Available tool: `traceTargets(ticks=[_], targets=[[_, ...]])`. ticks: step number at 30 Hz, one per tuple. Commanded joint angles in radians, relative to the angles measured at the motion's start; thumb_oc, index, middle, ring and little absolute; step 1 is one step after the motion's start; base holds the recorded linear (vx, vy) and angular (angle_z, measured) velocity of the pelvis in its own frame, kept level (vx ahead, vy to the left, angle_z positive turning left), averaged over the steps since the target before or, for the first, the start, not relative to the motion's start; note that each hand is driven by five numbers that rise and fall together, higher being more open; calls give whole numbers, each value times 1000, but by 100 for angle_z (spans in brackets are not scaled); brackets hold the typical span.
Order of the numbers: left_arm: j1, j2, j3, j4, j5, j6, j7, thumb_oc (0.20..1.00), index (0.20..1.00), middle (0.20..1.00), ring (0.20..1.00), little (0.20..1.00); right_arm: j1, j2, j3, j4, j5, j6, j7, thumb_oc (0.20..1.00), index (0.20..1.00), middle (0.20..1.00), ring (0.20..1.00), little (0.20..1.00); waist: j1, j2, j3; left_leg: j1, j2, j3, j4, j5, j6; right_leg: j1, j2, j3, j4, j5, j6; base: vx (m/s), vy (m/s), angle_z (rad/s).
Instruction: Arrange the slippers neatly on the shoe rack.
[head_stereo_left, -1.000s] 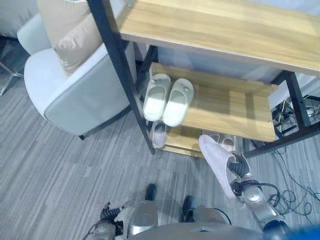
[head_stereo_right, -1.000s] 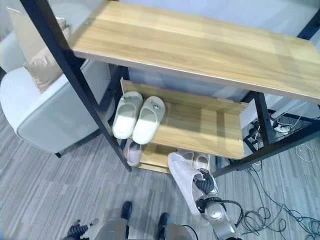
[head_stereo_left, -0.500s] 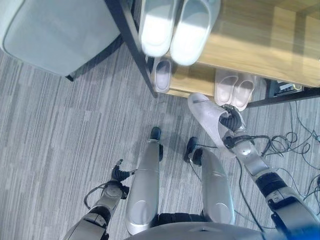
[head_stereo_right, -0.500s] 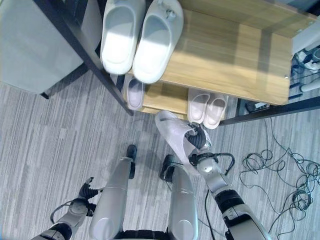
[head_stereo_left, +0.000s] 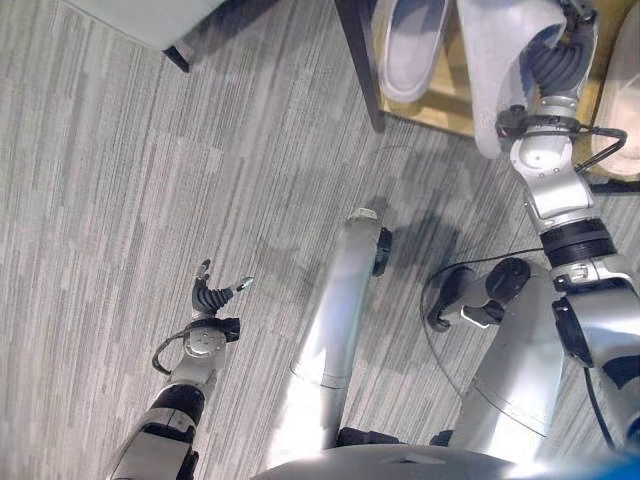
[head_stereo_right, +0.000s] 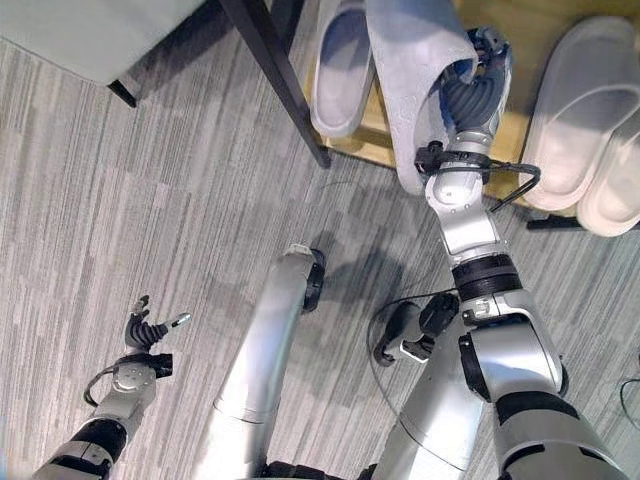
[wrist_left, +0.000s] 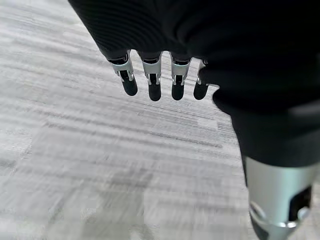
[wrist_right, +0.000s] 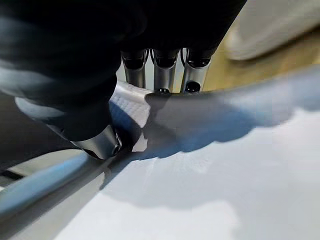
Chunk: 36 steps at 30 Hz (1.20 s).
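Observation:
My right hand (head_stereo_right: 468, 98) is shut on a pale lilac slipper (head_stereo_right: 412, 60), fingers tucked inside its strap and thumb outside, as the right wrist view shows on the slipper (wrist_right: 225, 175). It holds the slipper tilted over the front edge of the rack's wooden bottom shelf (head_stereo_left: 445, 108), just right of a matching single slipper (head_stereo_right: 342, 65) that lies on that shelf. My left hand (head_stereo_left: 208, 300) hangs low over the carpet at the left, open with nothing in it, its fingers (wrist_left: 150, 82) straight.
A pair of beige slippers (head_stereo_right: 590, 125) lies on the same shelf to the right of the held one. The rack's black front leg (head_stereo_right: 275, 75) stands left of the single slipper. A grey armchair's base (head_stereo_right: 100, 40) is at the far left.
The camera has tipped down and closer to the floor. My right hand has carried the slipper forward to the bottom shelf, beside the single slipper. My left hand has come down lower.

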Motion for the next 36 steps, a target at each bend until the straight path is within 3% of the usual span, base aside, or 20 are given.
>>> traceTargets(ticks=[1, 7, 19, 21, 25, 27, 28, 29, 36], targets=[[113, 53, -10, 88, -46, -26, 53, 1000, 1000, 1000, 1000, 1000, -51, -12, 25, 13, 62, -31, -60, 200, 200, 200, 200, 200, -14, -37, -94, 123, -21, -85, -56, -87, 48, 84, -2, 92, -60, 69, -16, 118, 64, -3], [129, 67, -15, 87, -73, -33, 67, 1000, 1000, 1000, 1000, 1000, -194, -19, 85, 186, 122, 1, -53, 200, 200, 200, 200, 200, -8, -38, -32, 100, -14, -76, 102, -149, 47, 72, 17, 168, 112, 57, -22, 57, 42, -9], [118, 60, -42, 136, -118, -44, 60, 1000, 1000, 1000, 1000, 1000, -346, 24, 169, 406, 197, 2, -34, 200, 200, 200, 200, 200, 15, -52, 36, 100, -14, -91, 166, -161, 35, 81, 11, 198, 176, 60, -28, -16, 18, -2], [129, 59, -48, 128, -131, -58, 57, 1000, 1000, 1000, 1000, 1000, -378, 12, 194, 432, 206, -2, -29, 200, 200, 200, 200, 200, 24, -50, 74, 100, -16, -97, 208, -174, 31, 80, 16, 220, 225, 57, -28, -13, 8, -5], [137, 72, -36, 129, -186, -72, 60, 1000, 1000, 1000, 1000, 1000, -409, 22, 238, 452, 216, -1, -20, 200, 200, 200, 200, 200, 39, -50, 77, 100, -16, -114, 264, -211, 32, 71, 25, 241, 288, 40, -36, 8, 12, -9], [153, 87, -28, 132, -204, -74, 71, 1000, 1000, 1000, 1000, 1000, -409, 41, 170, 454, 352, -64, -63, 200, 200, 200, 200, 200, 51, -37, 77, 100, -14, -127, 299, -236, 37, 69, 38, 247, 316, 34, -41, -4, 54, -21], [153, 88, -28, 132, -204, -74, 71, 1000, 1000, 1000, 1000, 1000, -409, 41, 170, 455, 353, -64, -63, 200, 200, 200, 200, 200, 52, -37, 77, 100, -14, -127, 300, -237, 37, 68, 39, 247, 317, 34, -41, 8, 78, -24], [147, 95, -21, 149, -244, -74, 56, 1000, 1000, 1000, 1000, 1000, -424, 69, 215, 459, 328, -46, -41, 200, 200, 200, 200, 200, 65, -24, 77, 100, -10, -149, 356, -276, 45, 65, 50, 251, 346, 32, -42, 18, 68, -17], [138, 93, -67, 156, -227, -81, 42, 1000, 1000, 1000, 1000, 1000, -494, 107, 283, 491, 278, -26, -18, 200, 200, 200, 200, 200, 85, 5, 77, 100, -15, -167, 396, -315, 50, 73, 50, 264, 364, 24, -43, 18, 72, -21]])
